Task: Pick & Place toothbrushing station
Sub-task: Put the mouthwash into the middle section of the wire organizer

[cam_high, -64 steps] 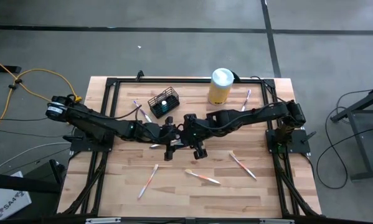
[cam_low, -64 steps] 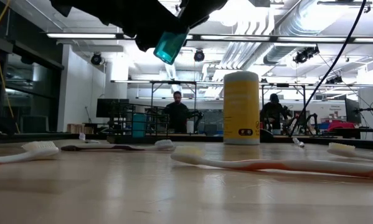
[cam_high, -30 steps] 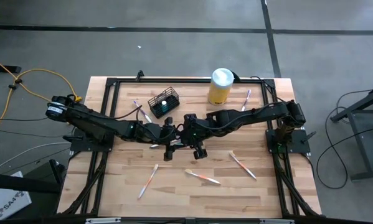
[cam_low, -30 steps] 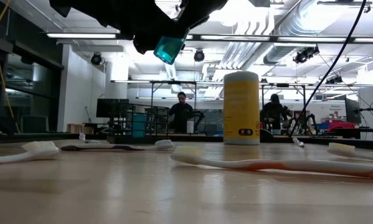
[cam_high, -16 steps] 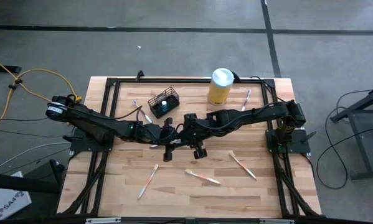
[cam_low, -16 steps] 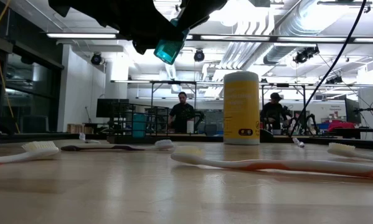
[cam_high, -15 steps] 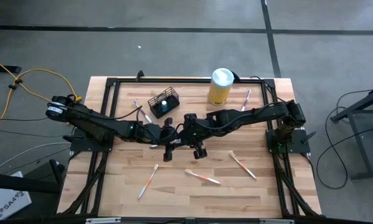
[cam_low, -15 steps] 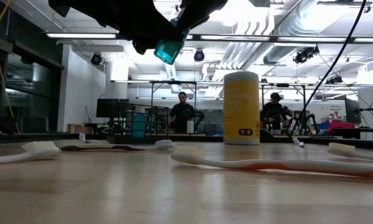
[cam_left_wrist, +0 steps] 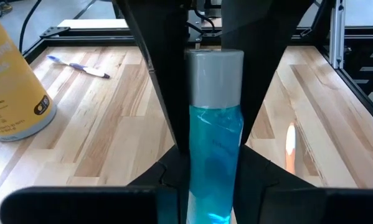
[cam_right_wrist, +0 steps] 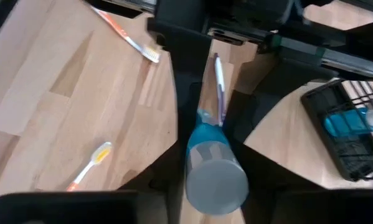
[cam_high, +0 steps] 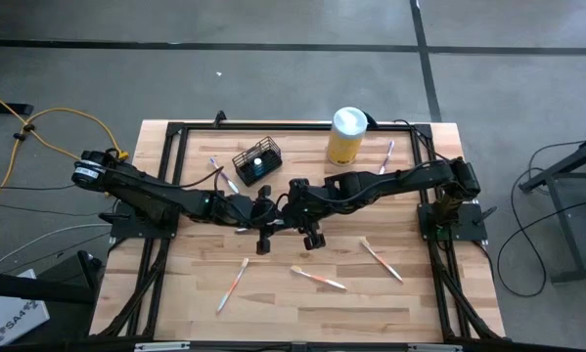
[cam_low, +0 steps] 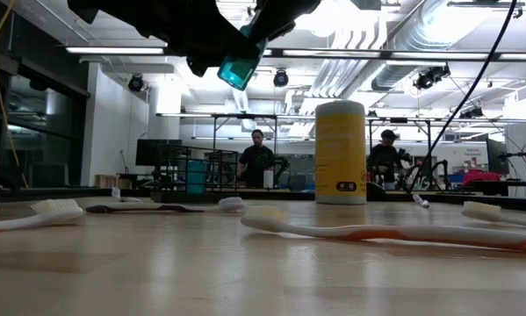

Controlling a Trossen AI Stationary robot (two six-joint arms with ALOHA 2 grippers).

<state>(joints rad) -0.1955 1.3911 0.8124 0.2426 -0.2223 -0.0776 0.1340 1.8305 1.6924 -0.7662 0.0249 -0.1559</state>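
1. Presently a blue bottle (cam_low: 239, 63) with a grey cap is held in the air over the middle of the worktop (cam_high: 410, 303), where both arms meet.
2. The left pincer (cam_left_wrist: 214, 186) is seen clenched on the bottle's blue body, and the right pincer (cam_right_wrist: 206, 137) appears to be opening around the same bottle nearer the cap. A handover between the arms is judged to be the step in hand.
3. The toothbrushing station (cam_high: 257, 162), a black wire-mesh holder, stands near the far edge of the worktop, left of the middle. It is well apart from both pincers, and a blue item is already seen inside it.
4. A yellow canister (cam_high: 346, 136) stands near the far edge, to the right of the station. Several toothbrushes (cam_high: 318, 280) lie scattered toward the near edge.
5. For the handover to go well, one grip should be confirmed firm before the other is released, so that the bottle is never left unsupported.
6. The releasing pincer should be drawn straight back along the bottle's axis, so that the cap is not knocked or the bottle twisted.
7. The bottle should then be carried toward the far edge, kept clear of the canister.
8. It should be turned upright above the station's open top before being lowered, since the mesh rim could catch a tilted bottle.
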